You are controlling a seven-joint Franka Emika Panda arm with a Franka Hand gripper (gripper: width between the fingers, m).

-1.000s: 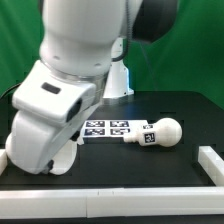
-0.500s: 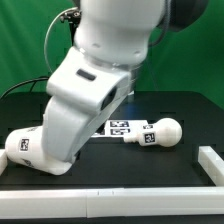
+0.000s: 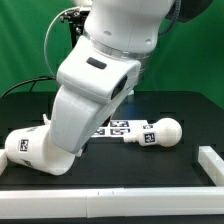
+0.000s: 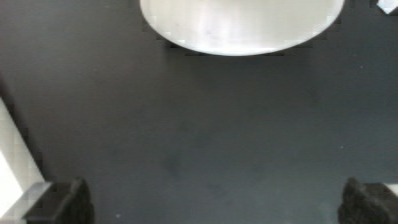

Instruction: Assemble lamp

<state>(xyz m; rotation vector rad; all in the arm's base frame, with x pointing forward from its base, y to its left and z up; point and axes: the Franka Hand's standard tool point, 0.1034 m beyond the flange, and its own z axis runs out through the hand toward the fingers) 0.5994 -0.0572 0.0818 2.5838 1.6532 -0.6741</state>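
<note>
The bulb on its stem (image 3: 160, 133) lies on its side on the black table at the exterior view's right, tag on the stem. A large white tagged part (image 3: 22, 147), seemingly the shade, lies on its side at the exterior view's left, partly behind my arm. In the wrist view a round white part (image 4: 240, 22) lies on the black table ahead of my gripper (image 4: 214, 205); I cannot tell which part it is. The fingertips (image 4: 54, 200) stand wide apart with nothing between them. The base is not plainly in view.
The marker board (image 3: 118, 127) lies behind the bulb's stem. A white rail (image 3: 210, 165) runs along the table's right side and front edge. A pale strip (image 4: 9, 150) shows at the wrist view's edge. My arm hides the middle left.
My arm has swung up and to the exterior view's right, uncovering the white tagged part at the left. The bulb has not moved.
</note>
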